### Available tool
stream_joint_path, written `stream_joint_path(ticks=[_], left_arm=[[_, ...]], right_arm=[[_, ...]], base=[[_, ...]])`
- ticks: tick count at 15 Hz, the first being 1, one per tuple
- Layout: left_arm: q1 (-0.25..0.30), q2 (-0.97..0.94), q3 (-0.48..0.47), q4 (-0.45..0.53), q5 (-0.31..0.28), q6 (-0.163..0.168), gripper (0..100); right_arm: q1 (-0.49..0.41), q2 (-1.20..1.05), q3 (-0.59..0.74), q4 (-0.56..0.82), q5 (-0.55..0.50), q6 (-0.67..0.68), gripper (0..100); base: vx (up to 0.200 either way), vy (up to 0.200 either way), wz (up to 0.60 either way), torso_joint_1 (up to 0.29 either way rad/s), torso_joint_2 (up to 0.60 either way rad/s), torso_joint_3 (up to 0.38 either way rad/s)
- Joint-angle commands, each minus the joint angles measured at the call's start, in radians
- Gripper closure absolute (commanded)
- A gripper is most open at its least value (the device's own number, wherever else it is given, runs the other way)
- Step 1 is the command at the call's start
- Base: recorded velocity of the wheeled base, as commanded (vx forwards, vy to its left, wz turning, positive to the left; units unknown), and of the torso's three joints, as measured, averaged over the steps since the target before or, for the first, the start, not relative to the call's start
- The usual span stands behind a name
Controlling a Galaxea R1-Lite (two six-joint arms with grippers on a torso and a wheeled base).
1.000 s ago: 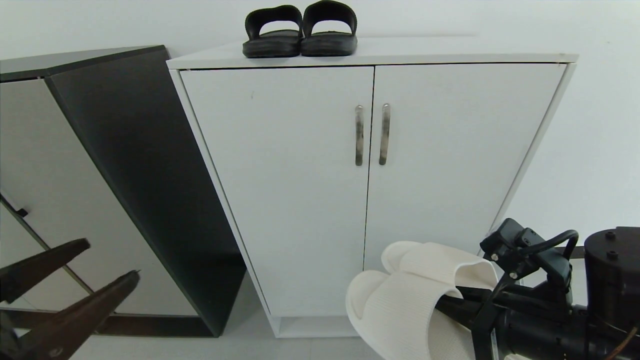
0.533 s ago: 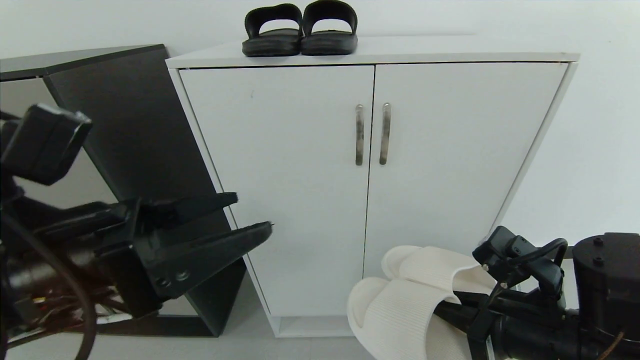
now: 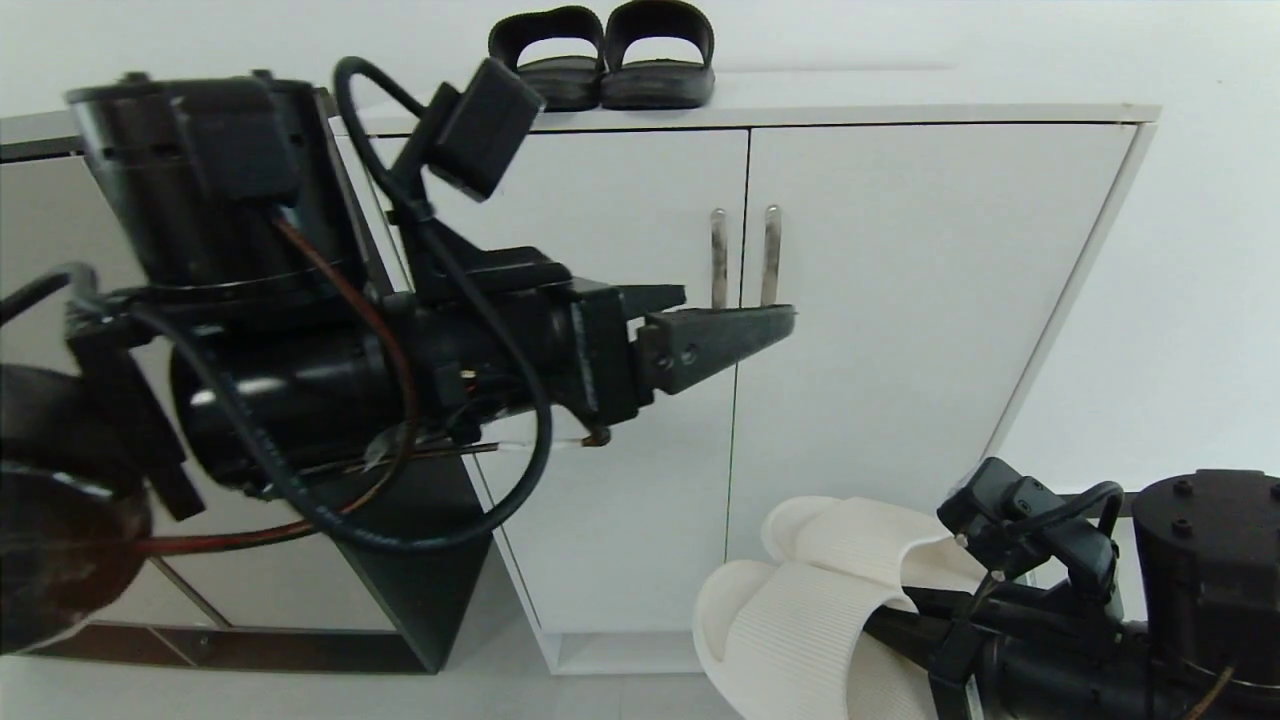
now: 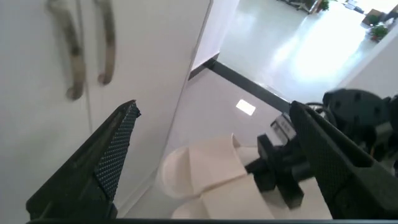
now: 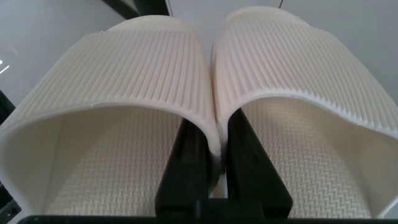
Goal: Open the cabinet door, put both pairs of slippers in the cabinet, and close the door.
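Note:
The white cabinet (image 3: 900, 300) has both doors shut, with two metal handles (image 3: 744, 262) (image 4: 87, 50) side by side at the centre. A black pair of slippers (image 3: 602, 58) sits on its top. My left gripper (image 3: 740, 303) (image 4: 213, 109) is open, its tips just in front of the handles' lower ends and holding nothing. Low at the right, my right gripper (image 3: 900, 615) (image 5: 217, 155) is shut on the white pair of slippers (image 3: 820, 590) (image 5: 155, 81) (image 4: 205, 174), pinching their two inner walls together in front of the right door's lower part.
A dark cabinet (image 3: 420, 570) with a glossy front stands close beside the white one on the left, largely hidden by my left arm. Grey floor (image 3: 500, 695) runs along the base. A bare white wall (image 3: 1200, 250) is to the right.
My left arm has risen from the lower left and swung right, bringing its open gripper up to the handles. The right gripper with the white slippers has barely moved.

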Motion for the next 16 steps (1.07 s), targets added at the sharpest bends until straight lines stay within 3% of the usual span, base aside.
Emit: stream_joint_path(ticks=[1, 3, 4, 5, 7, 8, 9, 10, 16], left_arm=[[-0.025, 0.146, -0.126, 0.011, -0.026, -0.014, 0], [-0.027, 0.164, -0.162, 0.013, -0.080, -0.065, 0], [-0.025, 0.164, -0.190, 0.014, -0.154, -0.149, 0], [-0.025, 0.169, -0.221, 0.030, -0.169, -0.182, 0], [-0.025, 0.198, -0.250, 0.053, -0.138, -0.163, 0], [-0.031, 0.235, -0.280, 0.051, -0.031, -0.099, 0], [-0.042, 0.261, -0.299, 0.053, 0.030, -0.048, 0], [-0.047, 0.273, -0.320, 0.056, 0.047, -0.033, 0], [0.010, 0.301, -0.431, 0.142, 0.038, -0.033, 0]], right_arm=[[0.001, 0.005, -0.001, -0.001, 0.000, 0.000, 100], [0.001, 0.003, -0.001, -0.001, 0.000, 0.000, 100], [0.001, 0.005, 0.001, -0.001, 0.000, 0.002, 100], [0.001, 0.014, -0.001, -0.001, 0.000, 0.002, 100], [0.001, 0.020, -0.001, -0.002, 0.002, 0.002, 100], [0.001, 0.020, -0.002, -0.002, 0.002, 0.002, 100], [0.001, 0.020, -0.002, -0.004, 0.002, 0.002, 100], [0.001, 0.022, -0.002, -0.007, 0.002, 0.002, 100], [0.001, 0.023, -0.001, -0.011, 0.002, 0.000, 100]], base=[[0.000, 0.000, 0.00, 0.000, 0.00, 0.000], [0.000, 0.000, 0.00, 0.000, 0.00, 0.000], [0.000, 0.000, 0.00, 0.000, 0.00, 0.000], [0.000, 0.000, 0.00, 0.000, 0.00, 0.000], [0.000, 0.000, 0.00, 0.000, 0.00, 0.000], [0.000, 0.000, 0.00, 0.000, 0.00, 0.000], [0.000, 0.000, 0.00, 0.000, 0.00, 0.000], [0.000, 0.000, 0.00, 0.000, 0.00, 0.000], [0.000, 0.000, 0.00, 0.000, 0.00, 0.000]])
